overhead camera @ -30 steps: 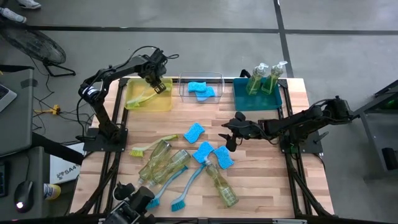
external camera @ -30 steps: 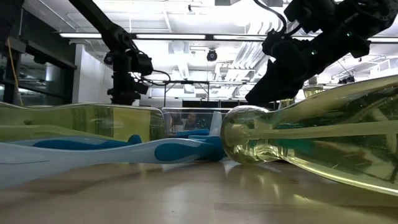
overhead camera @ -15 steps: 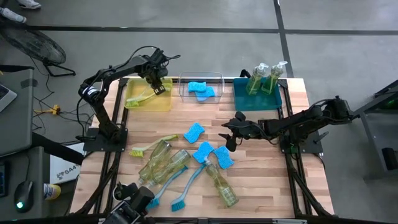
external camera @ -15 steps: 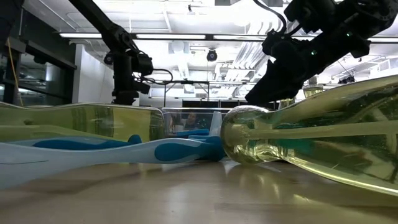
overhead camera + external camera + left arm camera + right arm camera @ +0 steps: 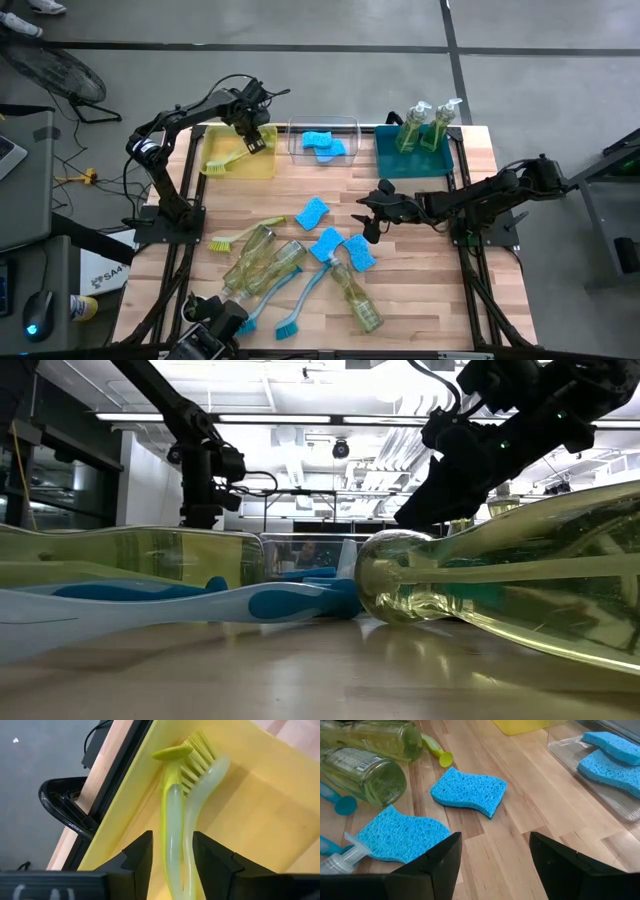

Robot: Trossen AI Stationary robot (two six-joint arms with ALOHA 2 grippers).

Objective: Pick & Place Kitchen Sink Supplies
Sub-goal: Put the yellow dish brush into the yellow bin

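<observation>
Two yellow-green dish brushes [image 5: 175,810] lie side by side in the yellow bin [image 5: 240,170] at the far left, heads toward its corner. My left gripper [image 5: 172,857] hangs over them, open, a finger on either side of their handles. My right gripper [image 5: 372,222] hovers open above the table's middle right, with nothing between its fingers. In front of it lie blue sponges [image 5: 468,791] [image 5: 402,837] and, farther toward the near left, several soap bottles [image 5: 262,262] on their sides. More brushes [image 5: 300,300] lie among the bottles. My left gripper points down at the two brush handles [image 5: 176,870], which run between its fingers and lie along the bin's floor. Whether either finger touches a handle, I cannot tell.
A clear bin [image 5: 350,135] with two sponges stands at the far middle. Beside it, a teal bin [image 5: 400,165] holds two upright bottles. A third sponge [image 5: 359,252] and a bottle [image 5: 358,303] lie near the table's middle. In the low view a brush and two bottles lie in the foreground.
My left gripper has rolled a little about its own axis above the yellow bin, staying in place. The right arm and the things on the table have kept still.
</observation>
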